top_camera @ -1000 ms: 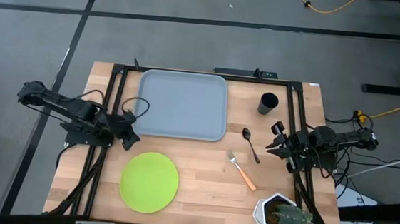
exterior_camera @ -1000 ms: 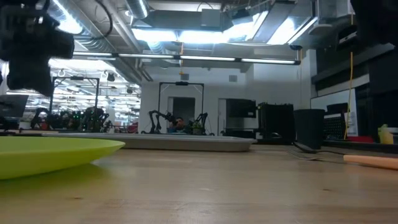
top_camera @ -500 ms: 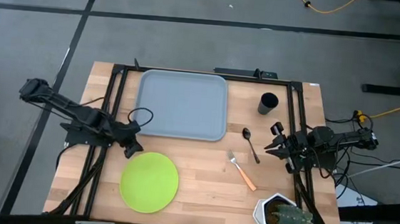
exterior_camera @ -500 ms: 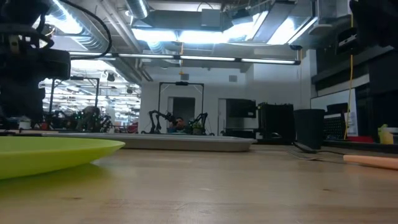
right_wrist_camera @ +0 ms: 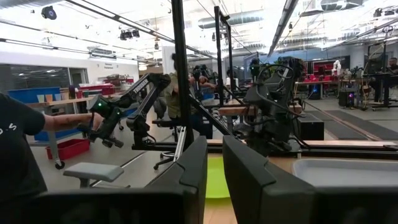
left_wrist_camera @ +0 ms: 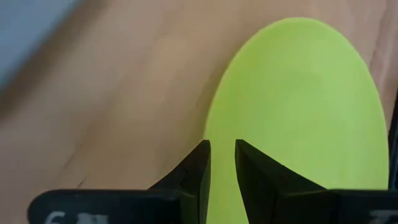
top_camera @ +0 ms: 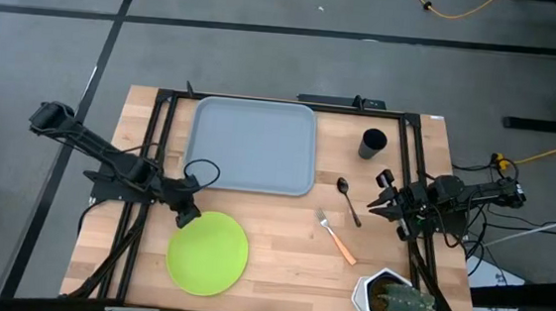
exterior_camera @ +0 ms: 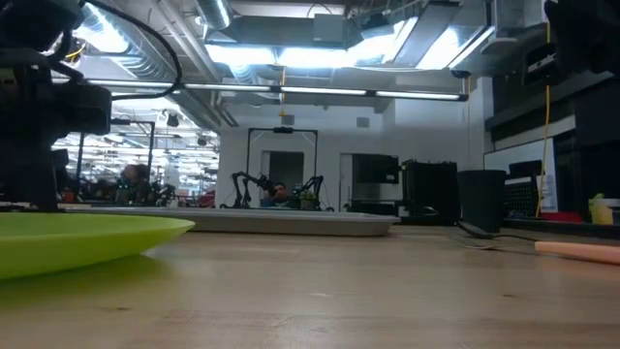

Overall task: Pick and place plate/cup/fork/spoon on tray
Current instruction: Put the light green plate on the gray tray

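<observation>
The lime-green plate [top_camera: 208, 252] lies flat on the wooden table at the near left and also shows in the left wrist view [left_wrist_camera: 298, 112]. My left gripper [top_camera: 186, 213] stands over the plate's far-left rim, its fingers [left_wrist_camera: 200, 168] almost together with only a narrow slit. The grey-blue tray [top_camera: 253, 144] lies at the far middle. The black cup [top_camera: 372, 143], the dark spoon [top_camera: 349, 200] and the orange-handled fork [top_camera: 336, 237] lie to the tray's right. My right gripper [top_camera: 380, 193] waits at the table's right edge, its fingers close together.
A white hexagonal pot with a cactus [top_camera: 391, 299] stands at the near right corner. Dark frame rails [top_camera: 157, 156] run along both sides of the table. Bare wood lies between the plate and the fork. A person's arm [right_wrist_camera: 37, 124] shows in the room beyond.
My left gripper has moved from beside the tray's near-left corner toward the table's near edge and down, ending over the plate's far-left rim. The plate, the other tableware and my right arm have stayed still.
</observation>
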Robot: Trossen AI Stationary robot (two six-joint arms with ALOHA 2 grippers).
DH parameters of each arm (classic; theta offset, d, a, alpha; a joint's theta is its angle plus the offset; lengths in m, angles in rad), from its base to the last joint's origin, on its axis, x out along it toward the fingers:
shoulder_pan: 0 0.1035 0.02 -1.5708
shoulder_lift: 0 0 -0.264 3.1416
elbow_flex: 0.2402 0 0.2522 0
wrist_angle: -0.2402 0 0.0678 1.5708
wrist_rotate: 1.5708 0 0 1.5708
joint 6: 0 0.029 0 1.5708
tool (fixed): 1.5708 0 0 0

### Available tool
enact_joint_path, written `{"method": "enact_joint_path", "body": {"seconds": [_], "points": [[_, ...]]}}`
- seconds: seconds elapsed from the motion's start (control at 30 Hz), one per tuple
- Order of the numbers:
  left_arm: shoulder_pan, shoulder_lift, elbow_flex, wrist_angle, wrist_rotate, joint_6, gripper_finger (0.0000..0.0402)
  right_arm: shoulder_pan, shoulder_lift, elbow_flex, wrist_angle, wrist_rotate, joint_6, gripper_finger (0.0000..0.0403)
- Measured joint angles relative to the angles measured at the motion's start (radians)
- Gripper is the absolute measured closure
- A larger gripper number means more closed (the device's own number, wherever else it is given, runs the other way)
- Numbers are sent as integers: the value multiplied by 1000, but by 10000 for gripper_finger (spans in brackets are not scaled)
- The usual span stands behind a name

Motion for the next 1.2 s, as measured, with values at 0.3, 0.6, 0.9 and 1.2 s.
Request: {"method": "enact_joint_path", "body": {"seconds": [0.3, 0.6, 0.9, 1.2], "points": [[-16, 70, 0, 5, -6, -2, 335, 0, 0, 0, 0, 0, -3, 346], [-16, 51, 0, 57, -38, 0, 335, 0, 0, 0, -1, 0, -6, 346], [-16, 51, 0, 56, -155, 29, 335, 0, 0, 0, -1, 0, -8, 346], [-16, 56, 0, 39, -160, 40, 335, 0, 0, 0, -1, 0, -8, 346]]}}
